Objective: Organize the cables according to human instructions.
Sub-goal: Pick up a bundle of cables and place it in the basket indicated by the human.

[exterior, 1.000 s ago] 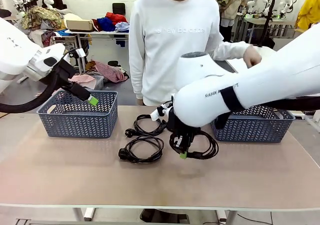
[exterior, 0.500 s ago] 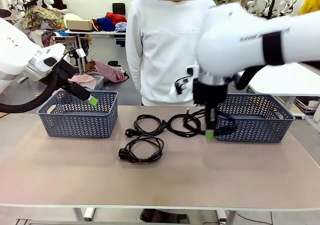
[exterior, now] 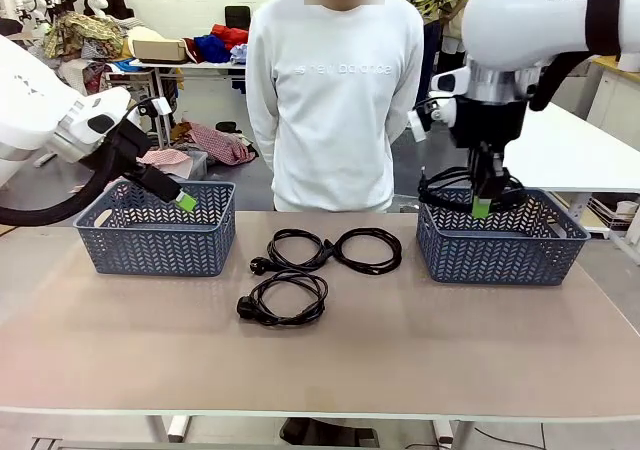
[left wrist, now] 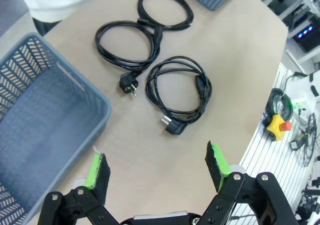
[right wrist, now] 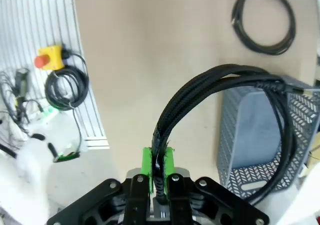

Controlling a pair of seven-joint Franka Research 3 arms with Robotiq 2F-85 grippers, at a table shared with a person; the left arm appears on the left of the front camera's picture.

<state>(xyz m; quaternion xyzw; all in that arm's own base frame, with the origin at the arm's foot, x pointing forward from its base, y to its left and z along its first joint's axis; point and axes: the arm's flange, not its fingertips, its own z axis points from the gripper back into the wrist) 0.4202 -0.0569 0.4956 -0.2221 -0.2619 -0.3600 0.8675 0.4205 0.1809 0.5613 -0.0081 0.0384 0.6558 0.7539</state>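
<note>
While the right gripper (exterior: 481, 208) is clamped shut on one coiled black power cord (right wrist: 220, 71), that coil hangs around its fingers, directly over the right grey basket (exterior: 500, 252). Below and to its left, on the table (exterior: 450, 350), lie three more: the middle cord (exterior: 368, 250), the adjoining cord (exterior: 296, 248) and the nearest cord (exterior: 285, 298). The left gripper (exterior: 186, 202) stands open above the left basket (exterior: 150, 248).

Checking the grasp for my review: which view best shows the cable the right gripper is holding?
Right wrist view: the held cable sits clamped between the right gripper's green pads. Front view shows its loops hanging above the right basket, small.
</note>
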